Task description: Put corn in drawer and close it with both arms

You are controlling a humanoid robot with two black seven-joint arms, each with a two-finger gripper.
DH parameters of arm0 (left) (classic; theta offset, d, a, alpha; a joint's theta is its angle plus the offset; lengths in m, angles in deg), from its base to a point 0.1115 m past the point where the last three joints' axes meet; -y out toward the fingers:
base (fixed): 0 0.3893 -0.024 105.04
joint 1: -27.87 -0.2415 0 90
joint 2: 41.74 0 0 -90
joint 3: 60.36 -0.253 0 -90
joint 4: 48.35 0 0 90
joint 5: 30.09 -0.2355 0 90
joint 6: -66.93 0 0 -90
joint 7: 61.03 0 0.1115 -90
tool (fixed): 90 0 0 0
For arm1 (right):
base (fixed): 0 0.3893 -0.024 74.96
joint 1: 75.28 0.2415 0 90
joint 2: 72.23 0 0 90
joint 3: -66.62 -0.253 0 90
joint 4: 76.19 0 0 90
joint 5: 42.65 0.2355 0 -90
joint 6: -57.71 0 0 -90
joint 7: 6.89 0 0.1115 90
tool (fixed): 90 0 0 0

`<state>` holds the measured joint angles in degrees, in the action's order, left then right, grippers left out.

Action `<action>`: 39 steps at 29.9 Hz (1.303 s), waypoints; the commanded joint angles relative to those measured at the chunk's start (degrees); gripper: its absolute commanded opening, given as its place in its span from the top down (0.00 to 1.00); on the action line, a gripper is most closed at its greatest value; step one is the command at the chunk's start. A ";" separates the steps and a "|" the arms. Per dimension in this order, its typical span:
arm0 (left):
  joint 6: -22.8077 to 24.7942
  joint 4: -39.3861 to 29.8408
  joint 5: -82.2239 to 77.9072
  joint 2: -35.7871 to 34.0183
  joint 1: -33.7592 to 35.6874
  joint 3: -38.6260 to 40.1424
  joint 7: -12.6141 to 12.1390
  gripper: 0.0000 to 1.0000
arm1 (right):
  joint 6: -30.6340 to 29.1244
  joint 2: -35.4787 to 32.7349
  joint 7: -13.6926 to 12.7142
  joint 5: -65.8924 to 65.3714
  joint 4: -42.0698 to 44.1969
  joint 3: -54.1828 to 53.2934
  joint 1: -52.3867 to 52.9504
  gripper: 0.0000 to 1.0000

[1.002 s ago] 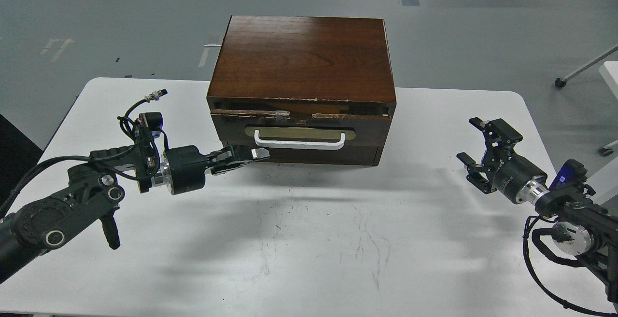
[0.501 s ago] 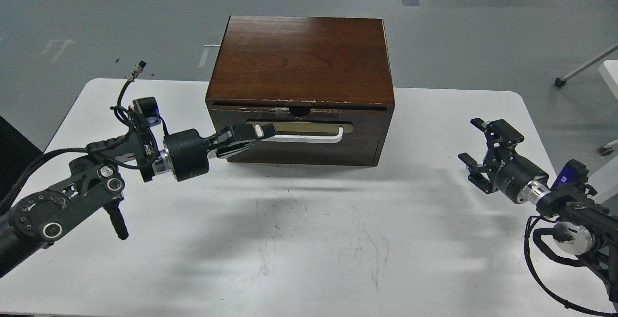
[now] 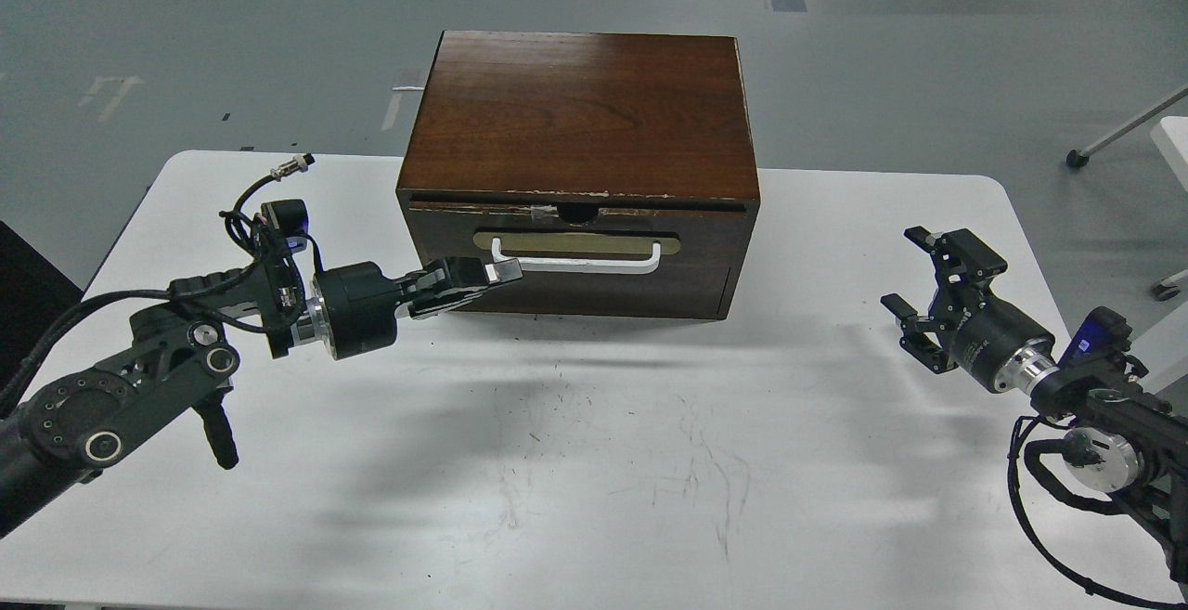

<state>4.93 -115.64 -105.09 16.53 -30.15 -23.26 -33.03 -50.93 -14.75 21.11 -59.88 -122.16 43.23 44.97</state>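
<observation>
The drawer (image 3: 705, 262) sits nearly shut, its dark brown front sticking out slightly from the wooden cabinet (image 3: 580, 109). Its white bar handle (image 3: 580, 265) lies on a tan plate. The corn is not in view. My left gripper (image 3: 497, 276) reaches in from the left with its fingers together and empty. Its tips are just in front of the drawer front, by the handle's left end. My right gripper (image 3: 908, 269) is open and empty above the table, well to the right of the cabinet.
The white table (image 3: 594, 461) carries the cabinet at its back middle. Grey floor lies beyond the table, with a trolley leg and wheel (image 3: 1077, 159) at the far right.
The drawer, slightly open a second ago, has been pushed nearly shut. My left gripper pushed forward at the handle, then drew back and down a little. The right arm has barely moved.
</observation>
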 commanded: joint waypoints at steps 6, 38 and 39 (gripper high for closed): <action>0.00 2.42 -0.06 0.35 0.54 0.08 0.01 1.00 | 0.10 0.00 0.00 0.00 0.00 -0.07 -0.01 0.01; 0.00 -1.97 45.10 -13.26 1.07 5.08 0.01 0.00 | 0.10 0.26 0.00 0.09 0.00 -6.57 0.16 0.00; 0.00 -1.45 45.73 -13.62 1.07 5.35 0.01 0.00 | 0.10 0.35 0.00 0.09 0.00 -6.92 0.25 0.00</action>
<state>4.92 -118.30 -63.97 4.37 -29.13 -19.35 -33.03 -50.83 -14.93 21.11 -59.78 -122.36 37.89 45.09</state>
